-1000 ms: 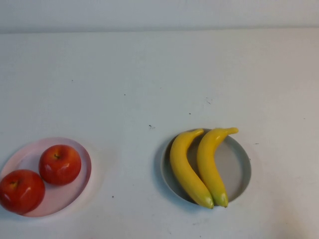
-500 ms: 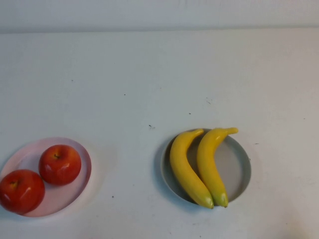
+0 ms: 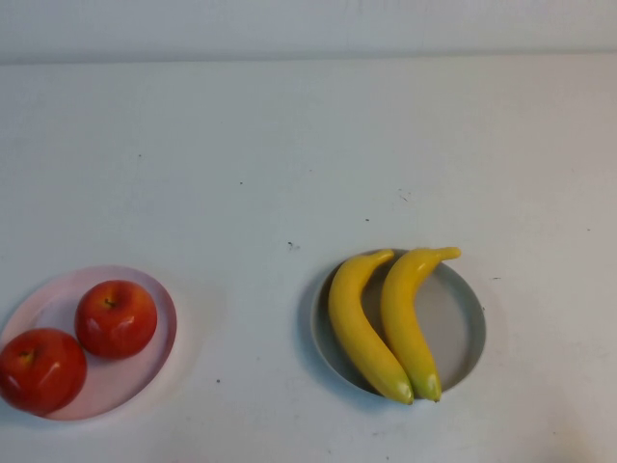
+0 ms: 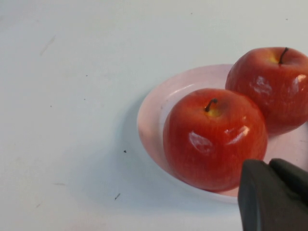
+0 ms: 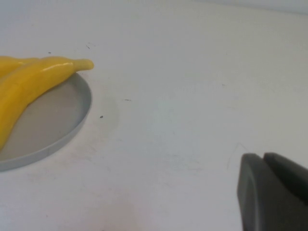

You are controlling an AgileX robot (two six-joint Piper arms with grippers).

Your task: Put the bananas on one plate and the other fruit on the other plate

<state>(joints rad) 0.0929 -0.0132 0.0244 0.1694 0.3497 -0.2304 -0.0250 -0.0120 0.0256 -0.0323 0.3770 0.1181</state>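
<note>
Two yellow bananas lie side by side on the grey-blue plate at the front right of centre. Two red apples rest on the pale pink plate at the front left. Neither arm shows in the high view. In the left wrist view my left gripper is shut and holds nothing, just short of the nearer apple on the pink plate. In the right wrist view my right gripper is shut and holds nothing, over bare table beside the grey-blue plate and a banana.
The white table stretches bare behind the plates to the back edge. A few small dark specks mark its surface.
</note>
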